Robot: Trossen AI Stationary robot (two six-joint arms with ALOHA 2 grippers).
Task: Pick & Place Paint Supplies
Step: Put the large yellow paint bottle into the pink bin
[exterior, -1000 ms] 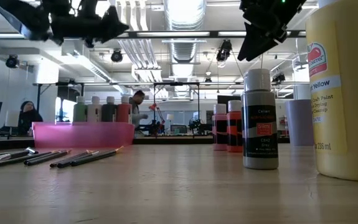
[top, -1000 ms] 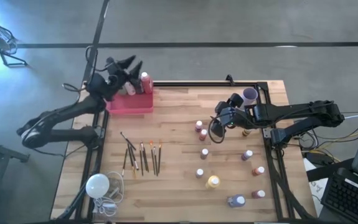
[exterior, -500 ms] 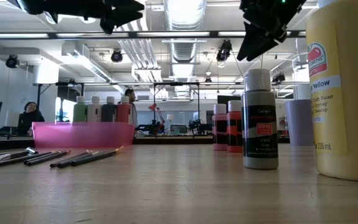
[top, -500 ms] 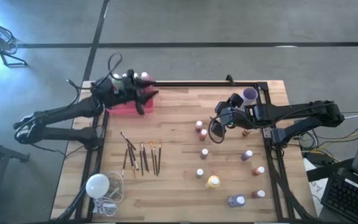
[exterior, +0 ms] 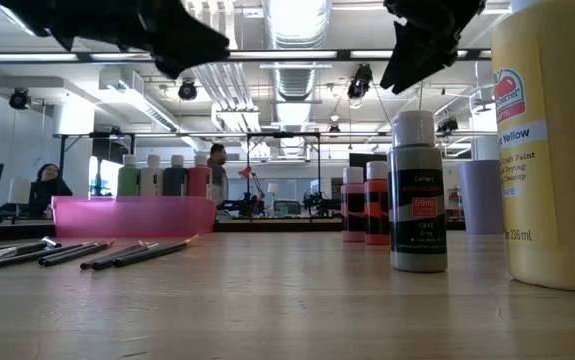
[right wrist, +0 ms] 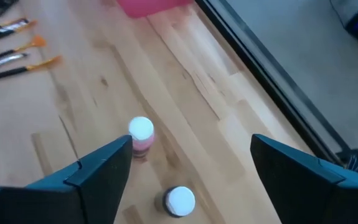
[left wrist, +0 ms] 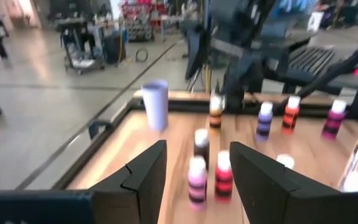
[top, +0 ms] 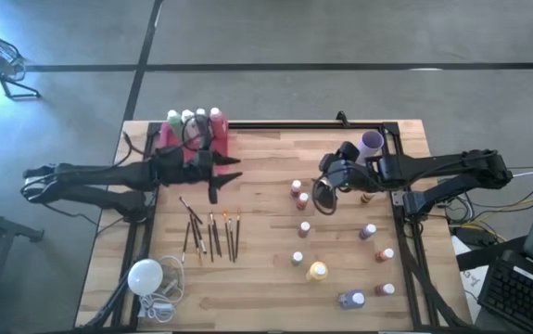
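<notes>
The big yellow bottle (exterior: 552, 150), cut off at the low view's edge, reads "Yellow" and "Craft Paint"; the grey bottle (exterior: 418, 195) beside it has a label too small to read with certainty. Four bottles stand upright in the pink tray (top: 192, 148) at the bench's (top: 266, 278) far left corner. The paintbrushes (top: 210, 234) lie roughly parallel, long axes running front to back. Small bottles (top: 298, 192) dot the right side. The left gripper (top: 222, 178) hovers empty and parted just before the tray; the right gripper (top: 324, 190) spreads wide above the small bottles.
</notes>
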